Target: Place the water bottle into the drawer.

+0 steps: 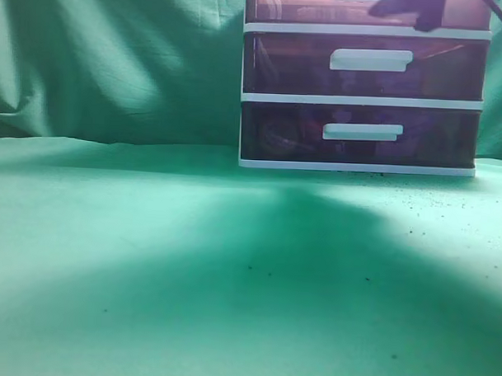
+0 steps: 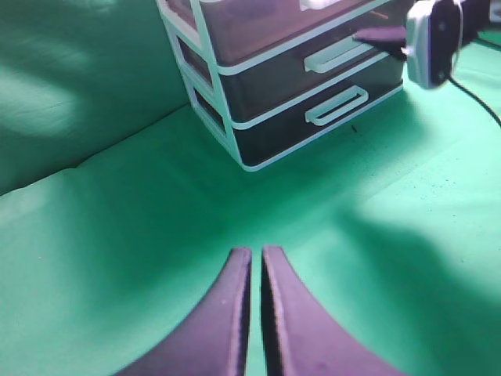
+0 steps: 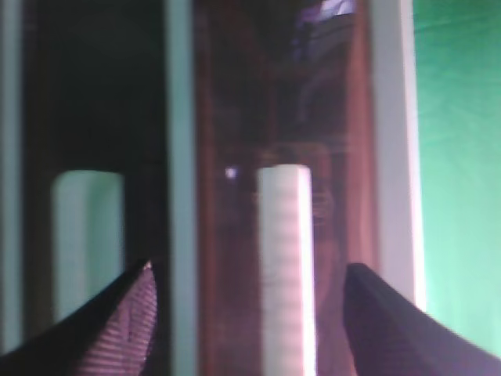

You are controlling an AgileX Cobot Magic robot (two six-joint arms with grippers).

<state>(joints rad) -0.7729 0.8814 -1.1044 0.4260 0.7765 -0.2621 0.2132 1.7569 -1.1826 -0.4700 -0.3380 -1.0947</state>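
Observation:
The drawer [image 1: 323,9] is the reddish-brown top one of a white-framed cabinet at the back right; it looks closed. It also shows in the left wrist view [image 2: 250,16] and fills the right wrist view [image 3: 227,117]. My right gripper [image 3: 247,270] is open, its jaws on either side of the drawer's white bar handle [image 3: 286,266] without clamping it. It appears as a dark shape at the drawer front in the exterior view [image 1: 410,8]. My left gripper [image 2: 250,252] is shut and empty, above the green cloth in front of the cabinet. No water bottle is in view.
Two darker drawers with white handles, the middle one [image 1: 366,67] and the bottom one [image 1: 360,134], sit below the top drawer. Green cloth [image 1: 190,268] covers the table and hangs behind it. The right arm's wrist camera [image 2: 434,39] and its cable hang beside the cabinet.

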